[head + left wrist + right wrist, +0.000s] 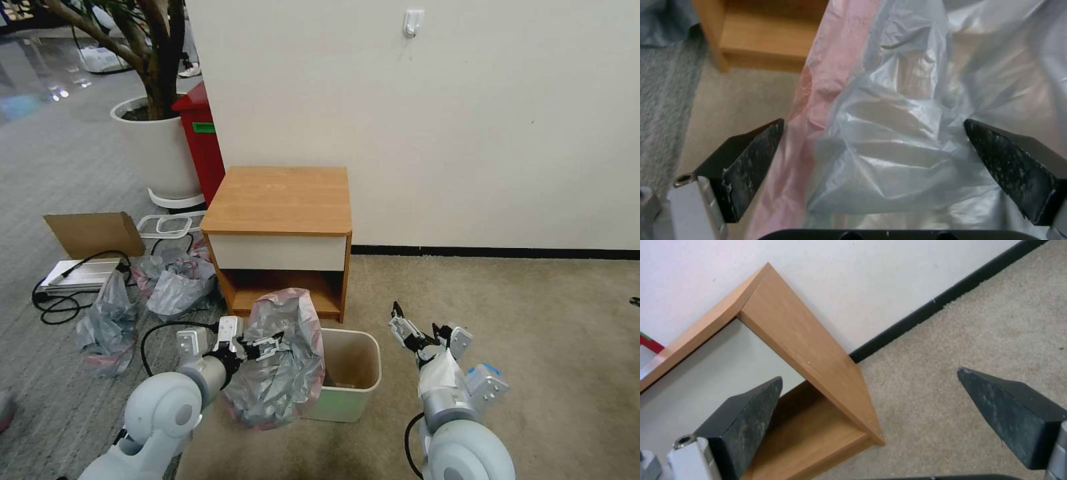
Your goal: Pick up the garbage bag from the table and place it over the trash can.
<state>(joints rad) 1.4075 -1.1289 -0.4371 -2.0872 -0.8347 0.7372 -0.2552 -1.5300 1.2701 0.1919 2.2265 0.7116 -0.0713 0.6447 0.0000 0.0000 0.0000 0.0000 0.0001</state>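
Garbage bag [277,363] draped over left side of trash can [353,393], on carpet in front of bench [277,200].

Left hand [279,345] pushed against bag, fingers [751,163] spread wide with crinkled grey plastic and pink rim band between them, nothing pinched. Right hand [408,331] hanging just right of can, jaws wide apart, gripping nothing, pointed at bench corner and wall.

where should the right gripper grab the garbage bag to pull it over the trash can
Probably the pinkish-red rim band of the garbage bag, at its inner edge over the trash can opening, coming from the robot's right. The bag is bunched on the can's left side near the open left gripper; the open right gripper hangs right of the can.
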